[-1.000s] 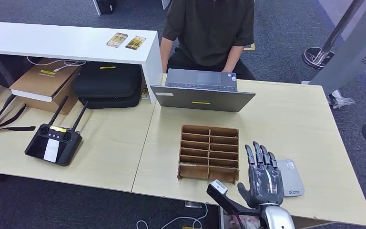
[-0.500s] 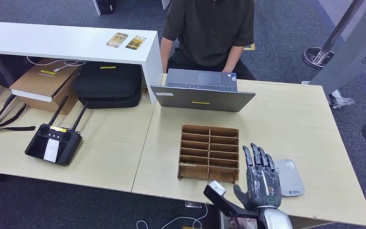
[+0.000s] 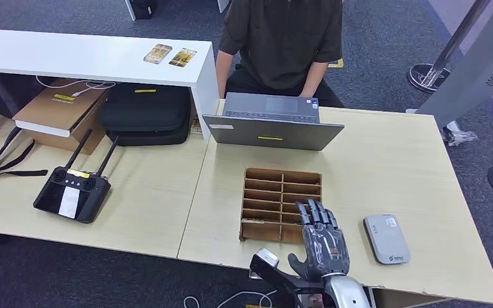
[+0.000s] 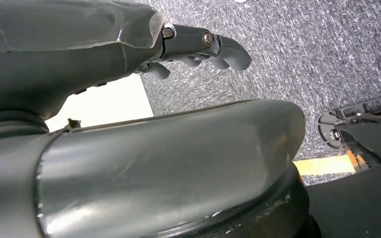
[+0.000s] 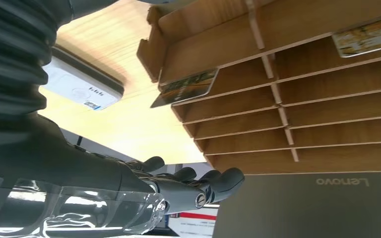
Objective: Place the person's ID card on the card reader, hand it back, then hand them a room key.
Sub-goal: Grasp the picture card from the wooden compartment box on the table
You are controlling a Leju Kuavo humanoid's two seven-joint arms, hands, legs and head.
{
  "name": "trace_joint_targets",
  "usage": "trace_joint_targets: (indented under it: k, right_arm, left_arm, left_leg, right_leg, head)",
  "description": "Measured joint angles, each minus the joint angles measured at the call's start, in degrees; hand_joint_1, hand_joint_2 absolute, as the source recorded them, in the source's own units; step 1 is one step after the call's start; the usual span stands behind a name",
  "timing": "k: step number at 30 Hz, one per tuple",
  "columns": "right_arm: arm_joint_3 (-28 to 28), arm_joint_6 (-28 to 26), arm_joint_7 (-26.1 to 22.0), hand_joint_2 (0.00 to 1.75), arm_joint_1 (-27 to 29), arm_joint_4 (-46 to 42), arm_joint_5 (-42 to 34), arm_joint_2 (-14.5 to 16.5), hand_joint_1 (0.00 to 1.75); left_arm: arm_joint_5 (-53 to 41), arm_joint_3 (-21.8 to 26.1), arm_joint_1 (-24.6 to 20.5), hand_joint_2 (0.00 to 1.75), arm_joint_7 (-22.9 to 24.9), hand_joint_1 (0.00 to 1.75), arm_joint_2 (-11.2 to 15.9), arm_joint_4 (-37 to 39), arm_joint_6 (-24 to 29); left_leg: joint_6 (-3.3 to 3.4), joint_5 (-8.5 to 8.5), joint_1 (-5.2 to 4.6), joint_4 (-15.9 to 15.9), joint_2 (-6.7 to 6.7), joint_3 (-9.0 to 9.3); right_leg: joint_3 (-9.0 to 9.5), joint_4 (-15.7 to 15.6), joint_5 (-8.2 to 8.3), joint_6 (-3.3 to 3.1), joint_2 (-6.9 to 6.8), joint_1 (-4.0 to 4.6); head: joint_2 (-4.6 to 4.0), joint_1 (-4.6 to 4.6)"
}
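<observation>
Plywood rack (image 3: 282,205) of small compartments, standing on the table (image 3: 385,167): we are taking it as the landmark.

Item 1, right hand (image 3: 321,240). It is hovering over the rack's near right corner with fingers (image 3: 314,215) straight and spread, holding nothing. We are judging the step in hand to be fetching a card from the rack.

Item 2, room key (image 5: 186,87). It is a thin card with a dark green and gold printed face, lying flat in an outer compartment with one corner jutting past the rack's edge. A second, similar card (image 5: 367,37) is lying further in.

Item 3, card reader (image 3: 386,239). This is a flat grey slab with rounded corners, lying on the table just right of the rack and bearing nothing.

Item 4, left hand (image 4: 129,148). It is hanging over carpet; we cannot tell how far its fingers are parted.

Handling note: we are advising a low approach to the jutting corner, pinching the card there and sliding it out flat, since the dividers are leaving little room for fingers.
</observation>
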Motion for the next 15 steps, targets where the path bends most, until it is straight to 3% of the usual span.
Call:
trace_joint_targets:
  k: [15]
  right_arm:
    - [1.2, -0.4, -2.1, 1.75, -5.5, 6.6, -1.9, 1.7, 0.00]
  left_arm:
    - [-0.2, -0.6, 0.0, 0.00, 0.0, 0.00, -0.2, 0.0, -0.3]
  left_leg:
    - [0.00, 0.00, 0.00, 0.0, -0.01, 0.00]
  right_leg:
    - [0.00, 0.0, 0.00, 0.00, 0.00, 0.00]
  head:
    - [0.00, 0.01]
